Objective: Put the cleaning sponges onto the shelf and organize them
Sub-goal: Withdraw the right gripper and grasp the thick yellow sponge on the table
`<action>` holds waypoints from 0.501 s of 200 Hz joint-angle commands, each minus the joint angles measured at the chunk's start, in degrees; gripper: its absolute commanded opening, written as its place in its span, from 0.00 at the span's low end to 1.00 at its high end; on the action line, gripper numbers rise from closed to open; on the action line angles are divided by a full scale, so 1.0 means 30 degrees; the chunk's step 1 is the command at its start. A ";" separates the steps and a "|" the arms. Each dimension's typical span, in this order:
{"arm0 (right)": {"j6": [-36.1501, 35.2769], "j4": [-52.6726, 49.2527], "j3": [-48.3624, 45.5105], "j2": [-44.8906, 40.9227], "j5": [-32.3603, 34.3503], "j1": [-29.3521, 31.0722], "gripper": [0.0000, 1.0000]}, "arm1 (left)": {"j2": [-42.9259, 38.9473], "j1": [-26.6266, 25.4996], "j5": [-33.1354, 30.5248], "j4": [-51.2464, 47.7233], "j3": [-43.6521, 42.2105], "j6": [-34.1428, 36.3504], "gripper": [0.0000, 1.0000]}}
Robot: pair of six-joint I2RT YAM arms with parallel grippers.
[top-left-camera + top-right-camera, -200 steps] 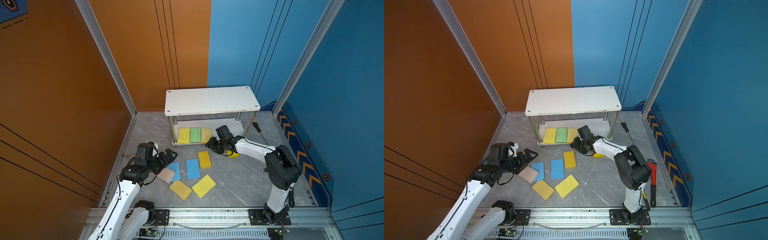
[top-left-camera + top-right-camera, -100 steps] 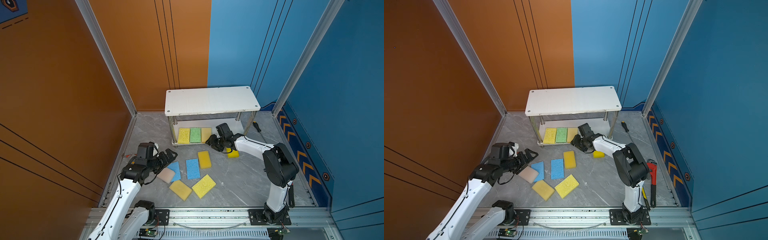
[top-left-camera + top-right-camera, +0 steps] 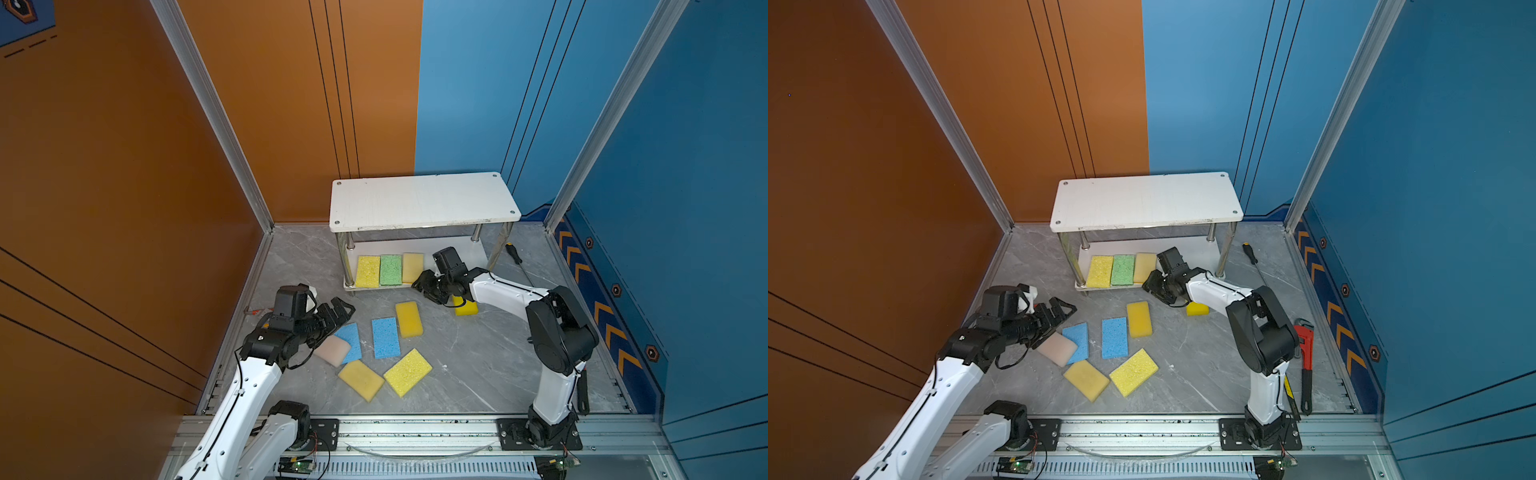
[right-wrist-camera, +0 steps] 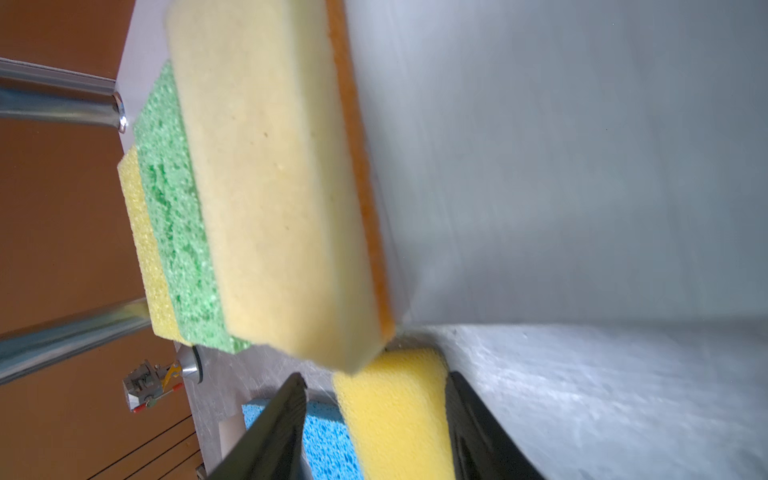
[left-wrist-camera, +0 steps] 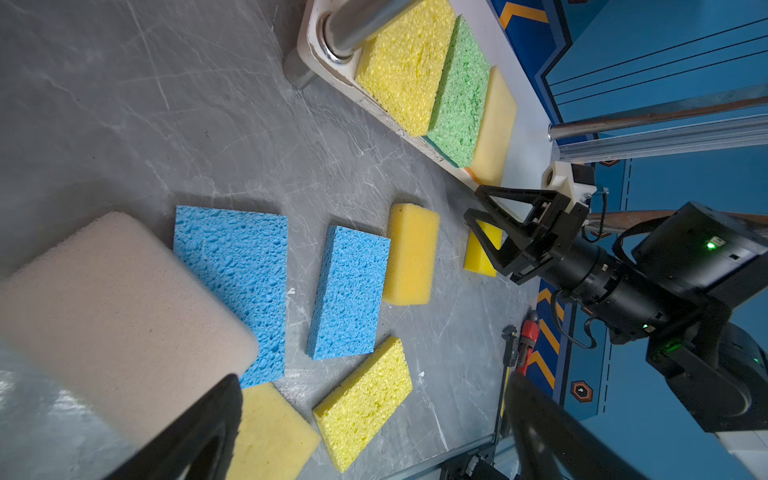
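Three of the ten cleaning sponges point(image 3: 390, 270) are on the shelf point(image 3: 424, 199). A yellow sponge point(image 3: 368, 271), a green sponge point(image 3: 390, 270) and a pale tan sponge point(image 3: 412, 267) lie flat and touching, side by side, at the left end of its lower tier. Its top board carries nothing.

Seven are on the worktop point(image 3: 478, 357):
- A whitish-pink sponge point(image 3: 332, 350) overlaps one blue sponge point(image 3: 351, 334).
- A second blue sponge point(image 3: 385, 337) lies just beside a deep yellow sponge point(image 3: 409, 319).
- Two more yellow sponges point(image 3: 360, 380) sit at the front, corners nearly meeting.
- A bright yellow sponge point(image 3: 467, 307) lies partly hidden under your right arm.

Your left gripper point(image 3: 338, 311) hovers near the whitish-pink sponge, jaws spread wide and holding nothing. Your right gripper point(image 3: 422, 291) sits low, just in front of the lower tier and beside the pale tan sponge. Its jaws are partly apart, and in the left wrist view nothing is held between them.

Assessment: the task is roughly a third complete. The placed row is tidy. You have seven pieces to lift, and the free right part of the lower tier and the whole top board can take them. Separate the overlapped pair before gripping either piece.
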 commanded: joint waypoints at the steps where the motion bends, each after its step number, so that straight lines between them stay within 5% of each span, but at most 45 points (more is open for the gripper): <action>1: -0.0490 -0.1425 -0.1357 -0.2264 -0.0039 0.0421 0.59 | 0.0092 -0.0177 0.0107 -0.0205 -0.0114 0.0354 0.99; 40: -0.2622 -0.3623 -0.2730 -0.2986 -0.0487 0.1325 0.61 | 0.0367 -0.0554 0.0508 0.0521 -0.0562 -0.0093 0.98; 100: -0.5356 -0.6041 -0.0375 -0.0940 -0.0301 0.2441 0.59 | 0.0810 -0.0843 0.1244 0.1080 -0.0790 -0.0554 0.98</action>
